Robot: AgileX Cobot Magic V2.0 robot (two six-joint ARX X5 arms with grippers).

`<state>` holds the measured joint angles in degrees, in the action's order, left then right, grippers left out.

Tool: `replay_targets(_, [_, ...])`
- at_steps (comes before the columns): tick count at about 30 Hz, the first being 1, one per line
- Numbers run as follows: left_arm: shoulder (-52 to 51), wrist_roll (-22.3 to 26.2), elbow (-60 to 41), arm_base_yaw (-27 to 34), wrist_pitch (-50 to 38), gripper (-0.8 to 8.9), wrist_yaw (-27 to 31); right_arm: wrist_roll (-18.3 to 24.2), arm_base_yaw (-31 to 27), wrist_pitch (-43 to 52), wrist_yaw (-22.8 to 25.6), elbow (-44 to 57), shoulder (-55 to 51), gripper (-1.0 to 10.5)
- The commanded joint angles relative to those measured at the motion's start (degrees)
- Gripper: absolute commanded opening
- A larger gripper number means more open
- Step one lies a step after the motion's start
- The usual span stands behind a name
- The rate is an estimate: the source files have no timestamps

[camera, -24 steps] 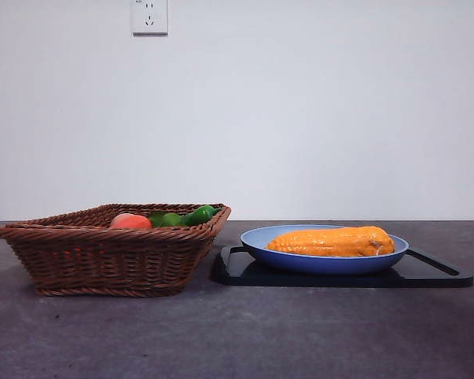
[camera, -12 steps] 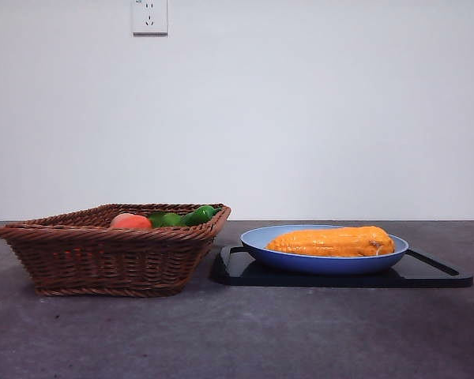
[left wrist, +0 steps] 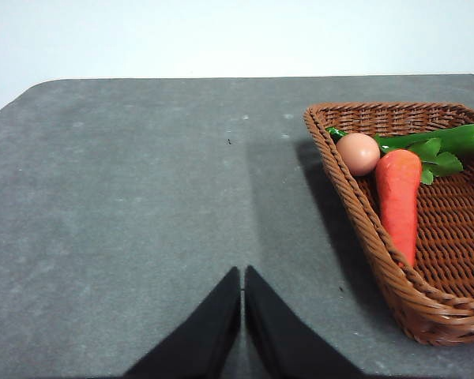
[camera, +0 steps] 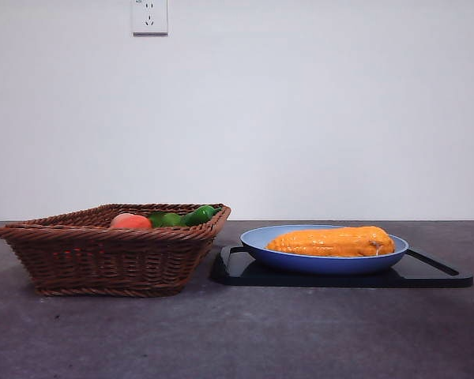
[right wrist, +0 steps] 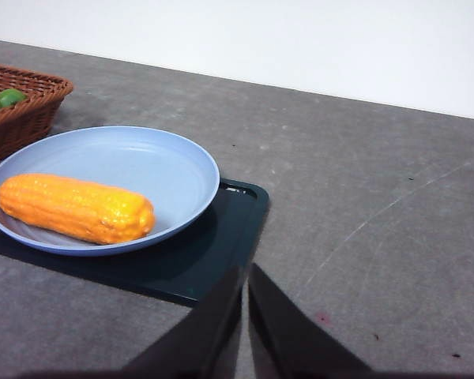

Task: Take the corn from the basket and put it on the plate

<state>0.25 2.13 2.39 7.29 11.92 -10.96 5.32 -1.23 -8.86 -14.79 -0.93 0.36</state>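
Front view, left to right. At lower left stands the basket (camera: 110, 249), a brown wicker tray holding a pink-red fruit (camera: 130, 222) and a green vegetable (camera: 191, 215) just below its rim; the left wrist view also shows an orange-red carrot (left wrist: 400, 201) lying inside it. Right of centre, just beside the basket, the blue plate (camera: 257, 241) rests on a flat black tray (camera: 438, 272). The corn (camera: 332, 242) lies on its side in the plate, clear of the basket.

Compared with the two earlier front pictures, nothing has shifted: corn, plate and basket sit exactly as before, and no arm enters this view. This stillness suggests the placing is done and the arms have retired.

Left wrist view: the left gripper (left wrist: 242, 288) hovers over bare table (left wrist: 126, 205) at lower centre of the frame, jaws pressed together and empty, the basket at the right edge.

Right wrist view: the right gripper (right wrist: 246, 288) hangs at lower centre, jaws nearly closed with only a thin slit between them, holding nothing; corn and plate lie at centre left, apart from it.
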Motion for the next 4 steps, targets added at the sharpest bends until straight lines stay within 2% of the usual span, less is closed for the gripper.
replay_targets(1, [-0.1,-0.2,-0.5,0.2,3.2,0.08,-0.4,-0.4,0.0,-0.2,0.0,0.3,-0.2,0.0])
replay_targets(4, [-0.1,-0.2,-0.5,0.2,3.2,0.08,-0.4,-0.4,0.0,-0.2,0.0,0.3,-0.2,0.0])
